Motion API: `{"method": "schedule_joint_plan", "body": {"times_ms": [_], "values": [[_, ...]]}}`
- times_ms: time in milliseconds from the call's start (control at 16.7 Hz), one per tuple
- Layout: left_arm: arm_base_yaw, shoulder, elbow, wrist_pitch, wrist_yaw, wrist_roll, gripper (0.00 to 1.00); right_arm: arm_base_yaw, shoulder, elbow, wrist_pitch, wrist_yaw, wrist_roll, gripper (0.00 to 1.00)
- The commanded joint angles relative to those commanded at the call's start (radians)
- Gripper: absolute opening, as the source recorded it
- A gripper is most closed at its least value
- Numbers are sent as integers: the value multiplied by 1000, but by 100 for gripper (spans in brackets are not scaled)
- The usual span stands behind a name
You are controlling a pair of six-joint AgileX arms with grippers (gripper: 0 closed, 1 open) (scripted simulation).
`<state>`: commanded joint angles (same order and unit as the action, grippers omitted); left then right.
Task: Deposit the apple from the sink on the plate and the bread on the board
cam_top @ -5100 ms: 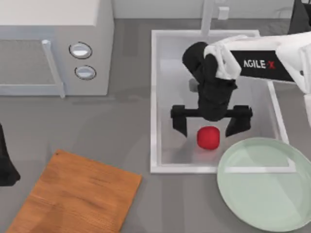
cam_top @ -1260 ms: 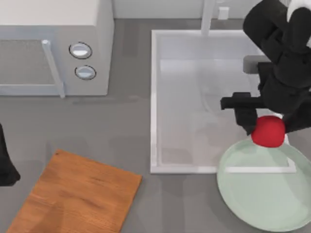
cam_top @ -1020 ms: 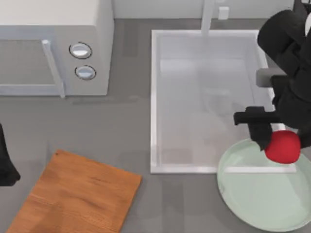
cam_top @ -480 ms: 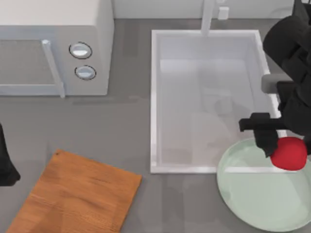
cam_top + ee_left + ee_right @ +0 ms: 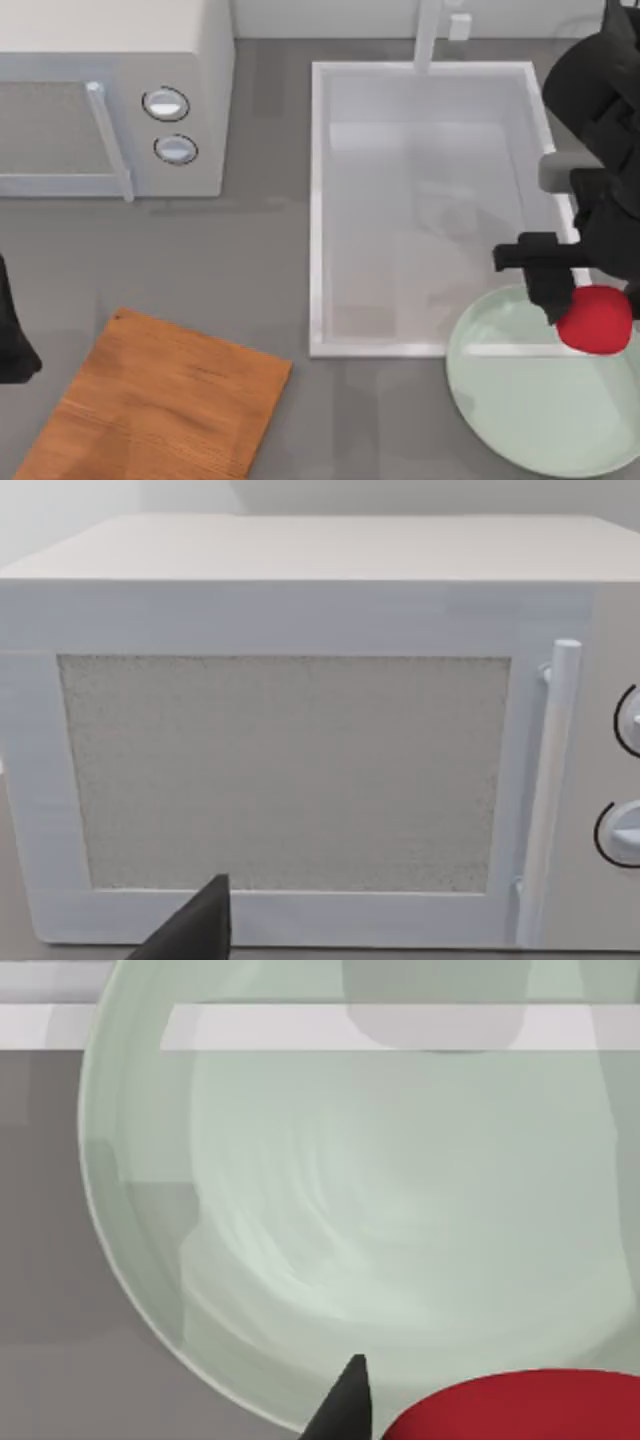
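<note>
We have the apple (image 5: 594,319) pinched between the fingers of our right gripper (image 5: 592,300), hanging over the plate (image 5: 520,400) toward its 2 o'clock edge, just past the sink (image 5: 318,200) rim that the plate overlaps. In the right wrist view the apple (image 5: 520,1405) sits close under the camera with one dark fingertip (image 5: 345,1405) beside it and the pale green plate (image 5: 380,1210) spread below; whether the fruit touches the dish yet we cannot tell. Our left gripper (image 5: 12,340) is parked at the table's 9 o'clock edge, near the board (image 5: 160,400), its camera facing the microwave (image 5: 300,730); its finger spacing is hidden from us. We judge the apple light, firm and smooth, apt to roll on the glossy dish, so a hold across its widest middle suits it, and a low release nearer the plate's centre would keep it from wandering off the shallow rim
</note>
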<state>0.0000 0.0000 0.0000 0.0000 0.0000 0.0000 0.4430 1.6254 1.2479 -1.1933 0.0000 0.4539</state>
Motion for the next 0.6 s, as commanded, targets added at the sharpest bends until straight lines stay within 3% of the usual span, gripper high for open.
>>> {"method": "schedule_joint_plan", "body": {"times_ms": [240,600], "values": [[0,0,0,0,0,0,100,0,0,0,0,0,0,98],[0,0,0,0,0,0,100,0,0,0,0,0,0,100]]}}
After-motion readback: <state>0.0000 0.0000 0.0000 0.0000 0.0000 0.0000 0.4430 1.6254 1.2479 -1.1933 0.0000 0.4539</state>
